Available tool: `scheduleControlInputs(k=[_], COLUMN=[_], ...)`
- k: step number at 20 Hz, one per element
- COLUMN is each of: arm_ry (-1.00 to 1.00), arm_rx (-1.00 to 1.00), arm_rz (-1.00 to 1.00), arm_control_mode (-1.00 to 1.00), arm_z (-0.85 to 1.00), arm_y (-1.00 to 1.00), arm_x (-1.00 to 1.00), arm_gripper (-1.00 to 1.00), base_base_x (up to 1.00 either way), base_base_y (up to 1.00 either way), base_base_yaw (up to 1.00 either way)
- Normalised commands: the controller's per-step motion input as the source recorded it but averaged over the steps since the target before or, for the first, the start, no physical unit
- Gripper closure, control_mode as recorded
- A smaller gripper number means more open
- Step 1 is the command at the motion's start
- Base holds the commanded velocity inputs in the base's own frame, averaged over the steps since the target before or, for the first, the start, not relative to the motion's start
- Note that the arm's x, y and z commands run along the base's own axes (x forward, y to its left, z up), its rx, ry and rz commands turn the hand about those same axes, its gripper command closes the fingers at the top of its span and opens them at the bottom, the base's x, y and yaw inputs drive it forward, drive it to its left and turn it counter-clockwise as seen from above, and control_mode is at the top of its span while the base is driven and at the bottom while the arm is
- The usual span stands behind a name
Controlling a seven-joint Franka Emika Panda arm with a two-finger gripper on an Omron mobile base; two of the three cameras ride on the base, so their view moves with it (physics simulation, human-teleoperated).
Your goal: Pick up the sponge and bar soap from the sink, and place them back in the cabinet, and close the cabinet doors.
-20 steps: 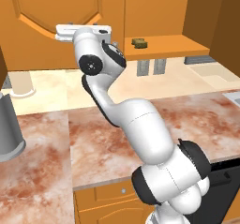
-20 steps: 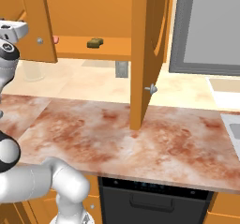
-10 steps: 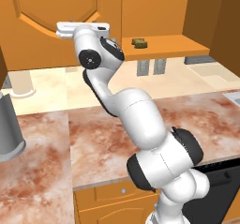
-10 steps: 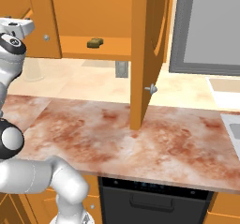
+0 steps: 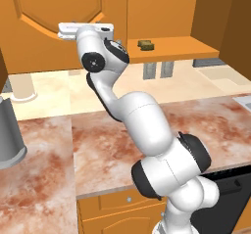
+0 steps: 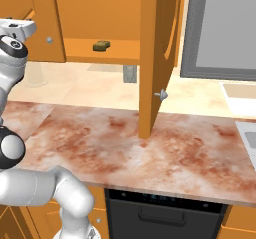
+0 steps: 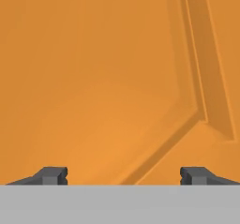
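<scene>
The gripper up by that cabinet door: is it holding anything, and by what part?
Nothing is held. The gripper has its jaws wide apart with only the door panel ahead of them.

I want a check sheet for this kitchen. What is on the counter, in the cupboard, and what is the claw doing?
surface: marbled reddish counter, nothing lying on the stretch under the cupboard.
job's things: sponge sits on the cabinet shelf; the left cabinet door is shut, the right one swung out over the counter; bar soap nothing seen.
clutter: grey pot at the counter's left edge.
grippers: claw has its tips wide apart, holds nothing, faces the left door's arched panel up close.
cables: nothing seen.
surroundings: grey panel on the right, dark appliance under the counter.
</scene>
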Motion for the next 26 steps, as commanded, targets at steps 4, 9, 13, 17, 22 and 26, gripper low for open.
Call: scheduleControlInputs(k=[4,9,13,17,22,26], arm_ry=[0.00,0.00,0.00,0.00,0.00,0.00], arm_rx=[0.00,0.00,0.00,0.00,0.00,0.00], arm_rz=[0.00,0.00,0.00,0.00,0.00,0.00], arm_control_mode=[-1.00,-1.00,-1.00,-1.00,-1.00,-1.00], arm_z=[0.00,0.05,0.11,0.13,0.12,0.12], arm_y=[0.00,0.00,0.00,0.00,-0.04,-0.13], arm_x=[0.09,-0.02,-0.15,-0.28,-0.28,-0.33], arm_gripper=[-1.00,-1.00,-1.00,-1.00,-1.00,-1.00], base_base_x=[0.00,0.00,0.00,0.00,0.00,0.00], base_base_y=[0.00,0.00,0.00,0.00,0.00,0.00], base_base_yaw=[0.00,0.00,0.00,0.00,0.00,0.00])
